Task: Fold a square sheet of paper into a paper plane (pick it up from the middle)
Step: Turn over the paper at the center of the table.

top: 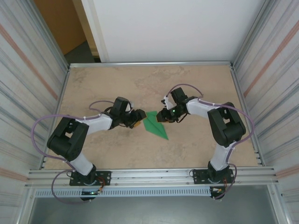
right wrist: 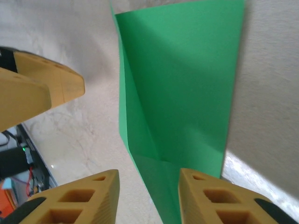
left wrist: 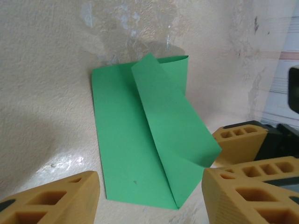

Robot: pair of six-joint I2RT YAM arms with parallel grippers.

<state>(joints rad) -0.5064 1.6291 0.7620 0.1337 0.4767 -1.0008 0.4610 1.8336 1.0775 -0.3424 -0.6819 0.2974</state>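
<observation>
Your left gripper (top: 138, 119) sits low over the table (top: 117, 84) with its jaws spread and nothing pinched between them. From its wrist view, the near edge of the green paper (left wrist: 126, 140) lies flat on the tabletop in the gap between the two tan fingers (left wrist: 56, 200). Your right gripper (top: 161, 115) faces it from the other side, jaws also apart with a plain gap. In its wrist view, one long edge of the paper runs down into that gap, close beside one finger (right wrist: 210, 196); you cannot tell whether the two touch. The paper rests near the middle of the table between the two grippers. It is folded into a narrow shape whose point aims toward the near right. One long flap stands up off the sheet along a diagonal crease, its free corner lifted clear of the layer beneath.
</observation>
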